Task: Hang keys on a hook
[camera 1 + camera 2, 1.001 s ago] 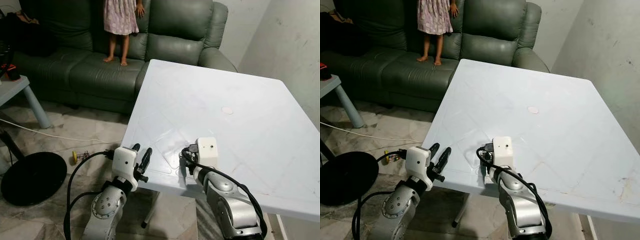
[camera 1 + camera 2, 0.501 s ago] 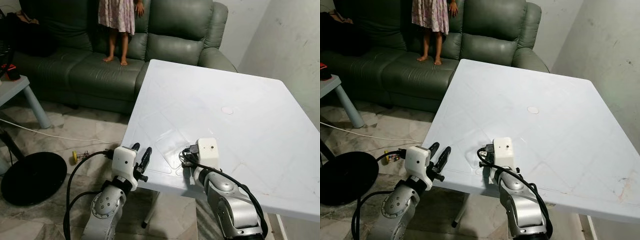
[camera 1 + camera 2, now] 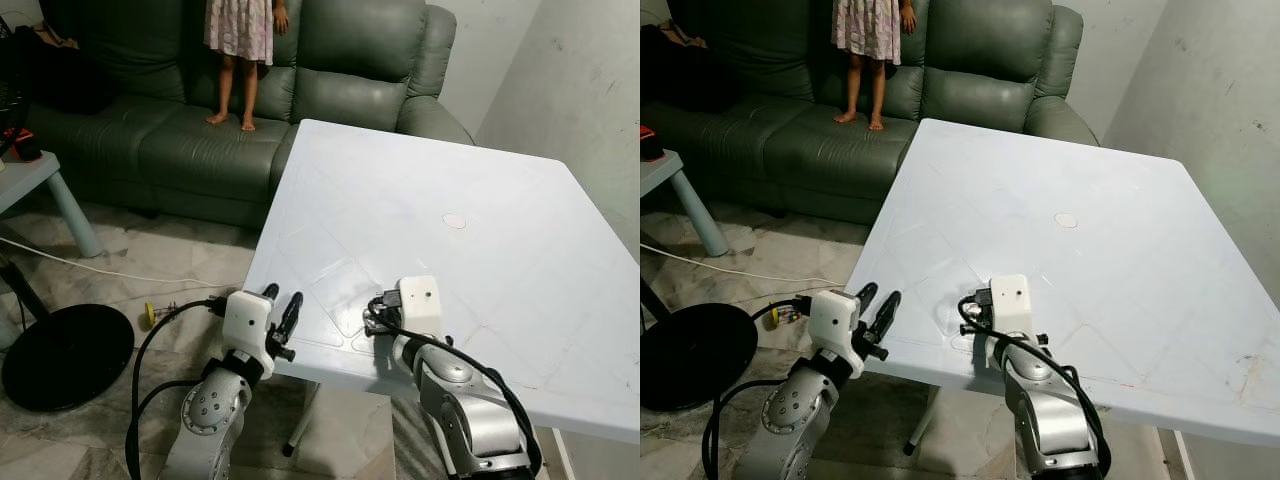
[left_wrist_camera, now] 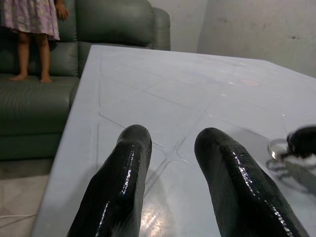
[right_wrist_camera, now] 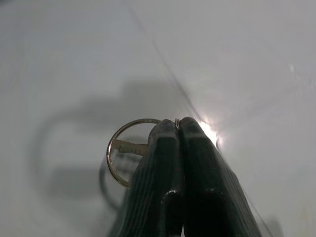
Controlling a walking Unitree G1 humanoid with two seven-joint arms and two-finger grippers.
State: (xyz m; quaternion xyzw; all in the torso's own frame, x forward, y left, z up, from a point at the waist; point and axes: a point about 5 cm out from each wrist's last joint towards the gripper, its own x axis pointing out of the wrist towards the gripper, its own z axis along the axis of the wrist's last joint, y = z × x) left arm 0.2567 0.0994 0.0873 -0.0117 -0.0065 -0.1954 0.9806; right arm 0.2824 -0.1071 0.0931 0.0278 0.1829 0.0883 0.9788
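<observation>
**Right fingers pinched on the key ring at the near edge of the tabletop**

The right gripper [image 3: 374, 320] sits low on the white tabletop [image 3: 480, 200], close to its near edge. In the right wrist view its two black fingers [image 5: 170, 163] are pressed together with the wire of a single metal key ring [image 5: 129, 148] nipped between their tips; the rest of the loop pokes out to one side of the fingertips and lies flat on, or barely above, the surface. One flat key blade seems to cross the loop; I cannot tell whether more keys hang from it.

The left gripper [image 3: 281, 308] hovers just off the tabletop's near edge, to the left of the right one, its two fingers [image 4: 121, 187] spread apart and holding nothing. The ring glints beyond them toward the right arm, which is plainly the nearer.

No hook can be made out on the tabletop or the wall beside it, so the lift comes first, I judge, then a search for it.

A person [image 3: 240, 40] stands on the green sofa [image 3: 330, 70] behind.
</observation>
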